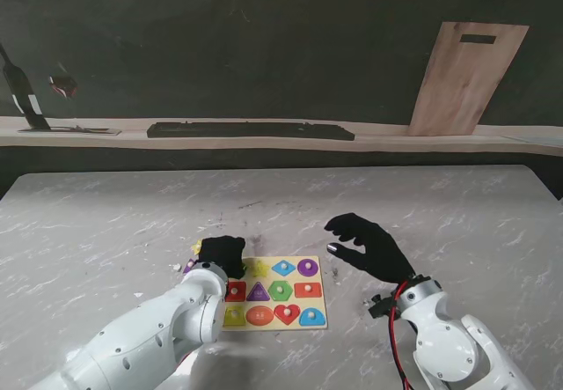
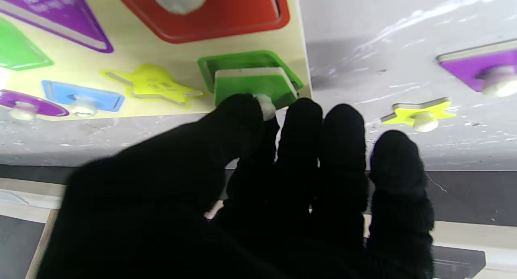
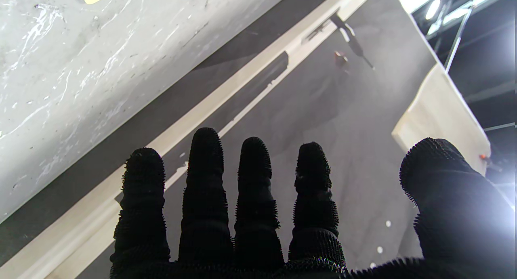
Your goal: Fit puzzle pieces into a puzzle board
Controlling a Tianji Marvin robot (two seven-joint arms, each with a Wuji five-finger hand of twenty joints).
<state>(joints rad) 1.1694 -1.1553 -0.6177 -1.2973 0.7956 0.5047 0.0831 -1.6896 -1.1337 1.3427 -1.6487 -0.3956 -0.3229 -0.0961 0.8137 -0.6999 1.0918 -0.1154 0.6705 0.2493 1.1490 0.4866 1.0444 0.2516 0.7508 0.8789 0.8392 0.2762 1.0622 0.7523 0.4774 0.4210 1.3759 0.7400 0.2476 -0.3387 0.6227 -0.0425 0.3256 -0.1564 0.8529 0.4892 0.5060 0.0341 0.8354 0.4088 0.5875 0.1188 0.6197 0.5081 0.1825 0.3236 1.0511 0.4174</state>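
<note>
The left hand [image 2: 242,182] pinches the white knob of the green piece [image 2: 252,85], tilted over its slot at the far left corner of the puzzle board [image 1: 315,309]. The right hand [image 1: 369,245] hovers empty, fingers spread, beside the board's right edge.

Puzzle board [image 1: 274,292] lies between both hands; loose pieces [image 1: 195,249] apparently left.

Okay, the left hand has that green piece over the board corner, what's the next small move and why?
Probably ease the green puzzle piece straight down into the green recess under it. The left hand pinches its white knob, and the piece sits raised, partly overlapping the recess at the corner of the yellow wooden puzzle board. The right hand hovers open, clear of the board.
</note>
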